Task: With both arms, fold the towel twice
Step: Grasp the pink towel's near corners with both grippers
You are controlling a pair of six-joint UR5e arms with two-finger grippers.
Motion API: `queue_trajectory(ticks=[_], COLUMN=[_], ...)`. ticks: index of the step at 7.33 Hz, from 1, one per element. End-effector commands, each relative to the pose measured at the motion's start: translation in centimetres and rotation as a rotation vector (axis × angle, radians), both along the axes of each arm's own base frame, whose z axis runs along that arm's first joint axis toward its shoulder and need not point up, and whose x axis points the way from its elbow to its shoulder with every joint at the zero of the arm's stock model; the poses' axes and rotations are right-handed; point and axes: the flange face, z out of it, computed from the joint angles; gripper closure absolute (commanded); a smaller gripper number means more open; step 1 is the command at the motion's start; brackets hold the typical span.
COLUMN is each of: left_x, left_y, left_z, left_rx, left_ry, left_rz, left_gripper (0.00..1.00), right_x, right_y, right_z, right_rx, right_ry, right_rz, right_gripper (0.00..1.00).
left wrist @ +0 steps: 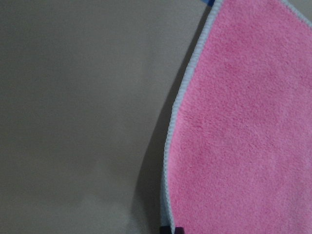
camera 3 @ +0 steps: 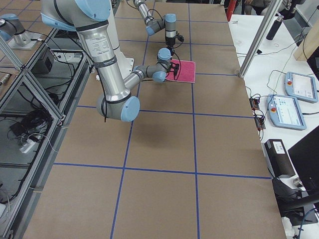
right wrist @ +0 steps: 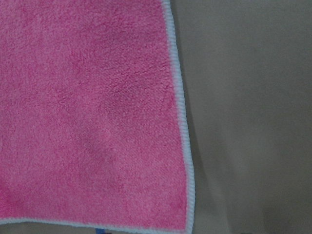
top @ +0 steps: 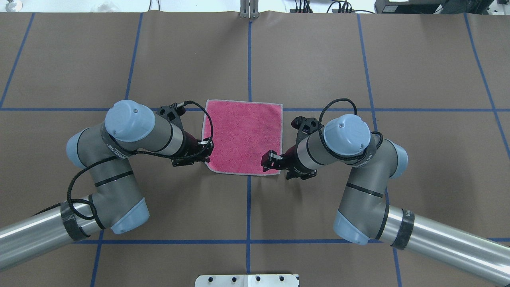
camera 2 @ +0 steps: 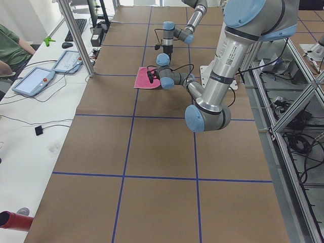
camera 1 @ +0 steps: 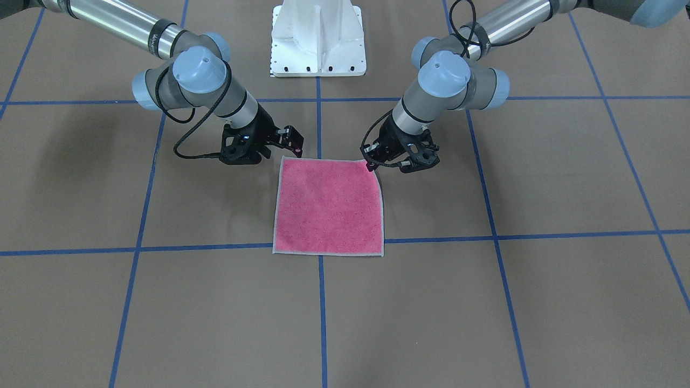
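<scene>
The towel [camera 1: 329, 207] [top: 243, 131] lies pink face up in the middle of the table, almost flat. My left gripper [camera 1: 371, 165] [top: 206, 150] is at the towel's corner nearest my left side and looks shut on the edging. In the left wrist view the towel [left wrist: 243, 122] edge curves and casts a shadow, and a dark fingertip [left wrist: 170, 229] touches it. My right gripper [camera 1: 294, 141] [top: 267, 158] hovers just above the other near corner, fingers apart, holding nothing. In the right wrist view the towel [right wrist: 87, 112] lies flat and no fingers show.
The white bolted pedestal [camera 1: 318, 37] stands behind the towel on my side. Blue tape lines [top: 249, 59] grid the brown table. A side desk holds tablets [camera 2: 35, 81] and a person's green sleeve [camera 2: 10, 48] shows; metal posts [camera 2: 76, 35] stand at the table edge.
</scene>
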Motion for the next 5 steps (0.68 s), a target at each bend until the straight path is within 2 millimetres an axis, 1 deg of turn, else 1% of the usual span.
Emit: queue_trajectory(ticks=[1,2,5], left_x=[-0.01,-0.01,-0.01], left_y=[0.0,0.0,0.0], left_z=[0.01,0.01,0.01], left_rx=[0.0,0.0,0.001], left_ry=[0.0,0.0,0.0], left_rz=[0.0,0.0,0.001], left_gripper=[1.0,1.0,1.0], right_x=[-0.12,-0.22,-0.34], right_y=[-0.01,-0.06,-0.12], right_z=[0.11,0.34,0.62], right_rx=[-0.002,-0.003,-0.006], right_ry=[0.002,0.008,0.012], right_rz=[0.0,-0.001,-0.001], right_gripper=[0.74,0.76,0.77])
